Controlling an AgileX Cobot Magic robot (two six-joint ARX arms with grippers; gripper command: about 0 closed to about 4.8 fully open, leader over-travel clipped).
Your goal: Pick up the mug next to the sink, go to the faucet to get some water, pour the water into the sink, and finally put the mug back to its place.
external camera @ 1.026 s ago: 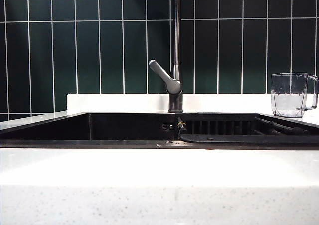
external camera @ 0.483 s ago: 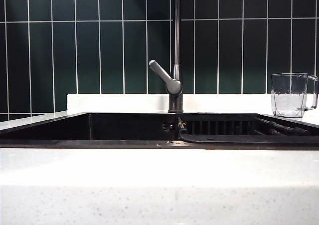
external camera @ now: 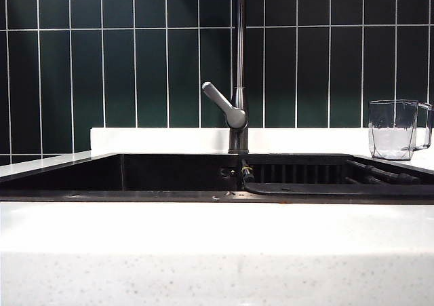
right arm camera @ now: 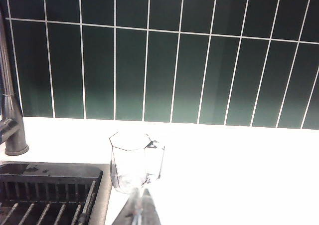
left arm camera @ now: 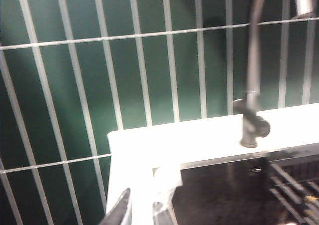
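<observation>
The clear faceted mug (external camera: 393, 129) stands upright on the white countertop to the right of the sink (external camera: 169, 172), its handle on the right. In the right wrist view the mug (right arm camera: 132, 160) sits just beyond my right gripper (right arm camera: 140, 190), which is shut with nothing in it and apart from the glass. The tall dark faucet (external camera: 239, 116) rises behind the basin, its grey lever angled up to the left. My left gripper (left arm camera: 142, 210) points toward the sink's left rear corner from well in front of it, fingertips a little apart and holding nothing, well away from the faucet (left arm camera: 251, 110). Neither gripper shows in the exterior view.
A black ribbed rack (external camera: 305, 174) fills the right part of the basin, close to the mug. Dark green tiles (external camera: 135, 62) form the wall behind a low white ledge (external camera: 163, 140). A wide white counter (external camera: 203, 252) runs along the front.
</observation>
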